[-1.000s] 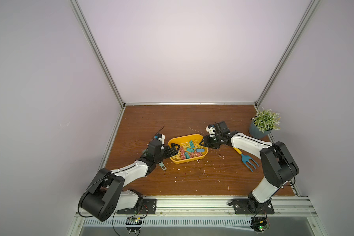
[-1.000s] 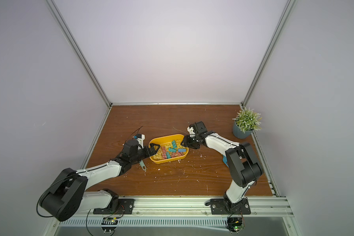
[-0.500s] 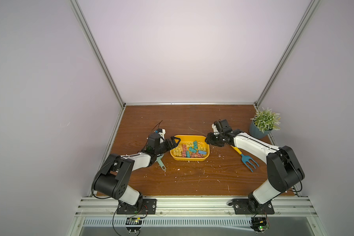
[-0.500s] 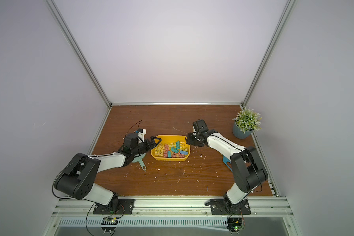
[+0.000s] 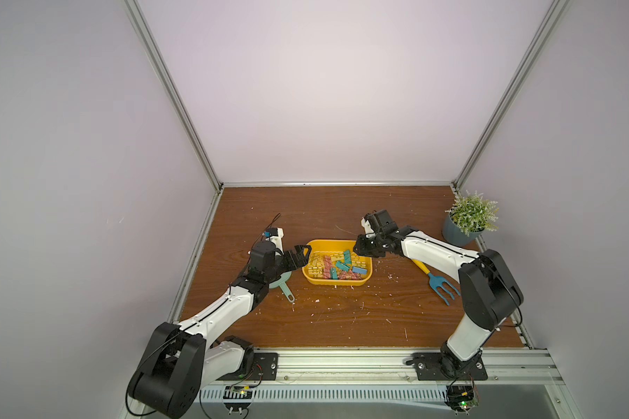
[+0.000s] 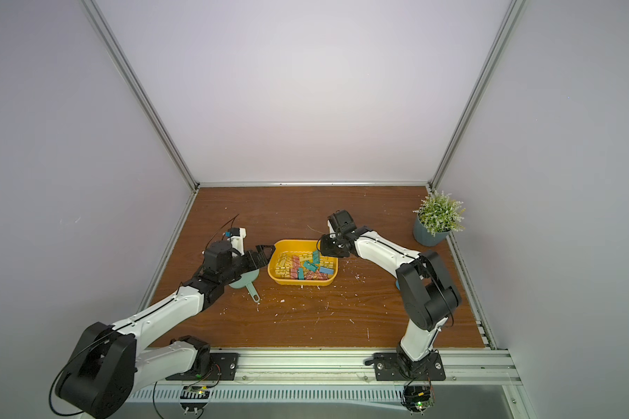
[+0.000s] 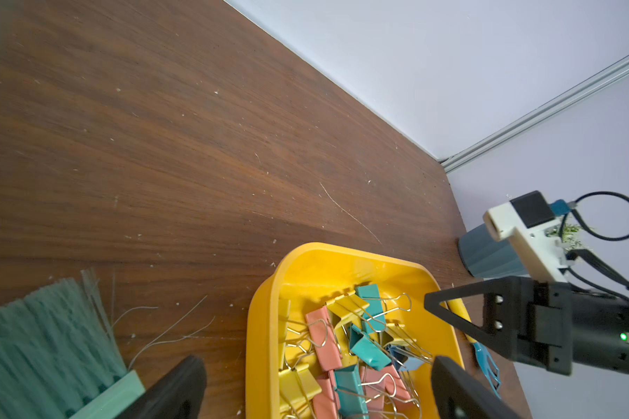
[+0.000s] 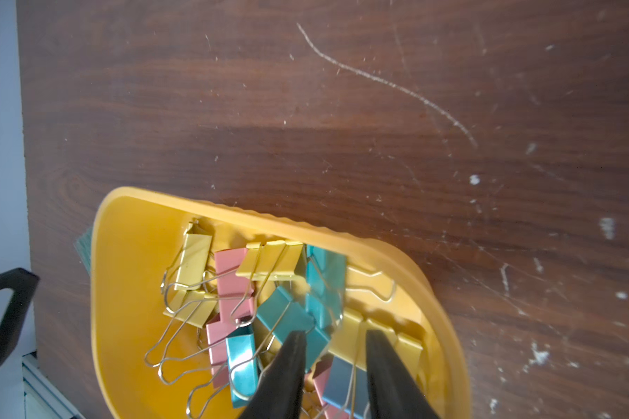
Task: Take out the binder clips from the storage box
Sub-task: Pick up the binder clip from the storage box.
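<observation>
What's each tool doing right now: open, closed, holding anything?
Left tool: wide open, empty, by the storage box.
Right tool: partly open over the binder clips, nothing clearly held.

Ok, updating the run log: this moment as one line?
left gripper: open at storage box edge | right gripper: fingers over binder clips, grip unclear | removed: none seen

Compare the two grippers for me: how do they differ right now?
The left gripper has its jaws wide open; the right gripper has them much narrower. The left gripper sits at the end of the box, short of the clips; the right gripper reaches down among them, grip unclear. Both are at the box.
</observation>
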You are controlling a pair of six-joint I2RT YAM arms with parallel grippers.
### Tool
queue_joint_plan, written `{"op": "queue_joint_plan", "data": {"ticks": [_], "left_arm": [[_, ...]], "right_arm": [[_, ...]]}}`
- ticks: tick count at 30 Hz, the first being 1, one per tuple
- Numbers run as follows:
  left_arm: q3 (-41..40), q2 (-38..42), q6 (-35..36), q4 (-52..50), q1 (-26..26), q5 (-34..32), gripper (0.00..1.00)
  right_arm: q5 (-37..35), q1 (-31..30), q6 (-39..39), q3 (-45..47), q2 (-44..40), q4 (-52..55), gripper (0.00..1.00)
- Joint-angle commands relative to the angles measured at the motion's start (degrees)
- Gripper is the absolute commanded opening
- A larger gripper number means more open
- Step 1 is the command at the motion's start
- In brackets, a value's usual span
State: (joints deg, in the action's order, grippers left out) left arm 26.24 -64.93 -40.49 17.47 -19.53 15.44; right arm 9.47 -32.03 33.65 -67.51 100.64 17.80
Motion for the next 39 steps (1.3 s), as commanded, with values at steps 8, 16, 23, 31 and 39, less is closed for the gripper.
{"op": "queue_joint_plan", "data": {"ticks": [8, 16, 23, 31, 39], "left_arm": [[0.04, 3.93, 3.44, -4.45, -2.57, -3.70, 1.00], [0.91, 4.18, 3.05, -4.21, -2.88, -2.59, 1.00], [2.11, 4.71, 2.44, -4.51, -3.58, -1.78, 1.00], [4.96, 6.76, 0.24, -2.70, -5.77, 0.58, 1.00], [10.99, 0.54, 4.19, -3.79, -17.14, -6.34, 1.00]], "right_arm": [[1.32, -0.75, -0.26, -4.80, 3.31, 1.71, 0.22], [2.12, -0.84, -0.34, -6.28, 4.14, 2.26, 0.09], [2.91, -0.82, -0.01, -6.32, 0.91, 1.31, 0.00], [-1.66, -0.75, 2.03, -0.71, -10.76, -4.21, 0.00], [-9.98, 3.36, 2.92, 7.05, -22.55, -7.42, 0.00]]}}
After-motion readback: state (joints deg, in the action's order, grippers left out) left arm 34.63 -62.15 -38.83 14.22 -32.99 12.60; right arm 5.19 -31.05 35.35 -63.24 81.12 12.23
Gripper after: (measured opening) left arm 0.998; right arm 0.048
